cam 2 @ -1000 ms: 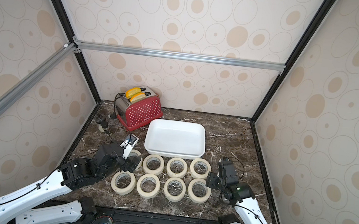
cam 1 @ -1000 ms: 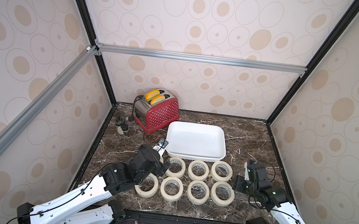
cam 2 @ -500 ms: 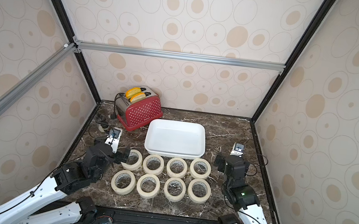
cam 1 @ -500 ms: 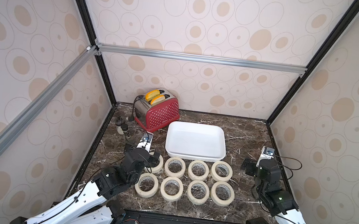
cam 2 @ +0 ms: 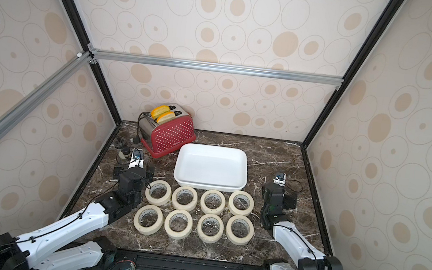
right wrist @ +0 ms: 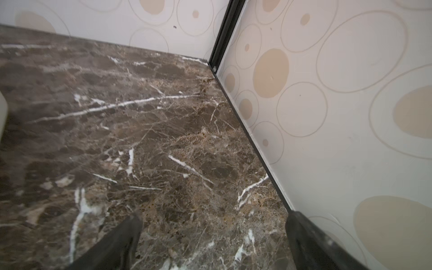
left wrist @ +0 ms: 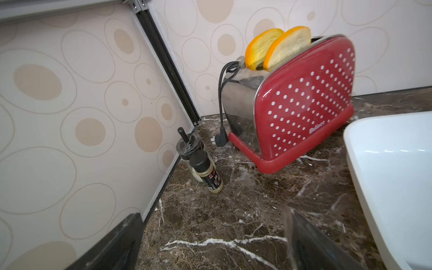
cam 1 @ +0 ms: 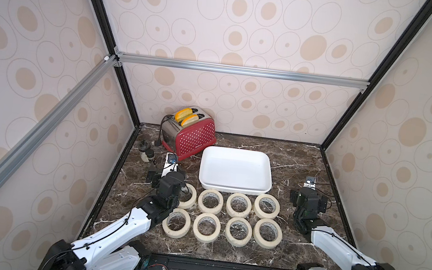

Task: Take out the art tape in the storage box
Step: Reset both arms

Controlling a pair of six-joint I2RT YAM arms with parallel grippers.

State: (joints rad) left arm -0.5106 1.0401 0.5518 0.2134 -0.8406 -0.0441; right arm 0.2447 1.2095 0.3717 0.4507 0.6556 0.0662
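1. Our left claw [left wrist: 210, 245] stood with its jaws wide apart and gripped nothing. It hung over the bench [cam 1: 298, 162], just beside the leftmost roll of the back row.
2. Our right claw [right wrist: 210, 245] was likewise spread and empty, off to the right of the rolls and near the side wall.
3. The art tape [cam 1: 237, 215], all eight rolls, lay flat on the bench in two rows of four, just in front of the storage box [cam 1: 236, 169].
4. The storage box held nothing in both top views.
5. We judged the task done. No roll was left to take out, and only parking the arms remained.
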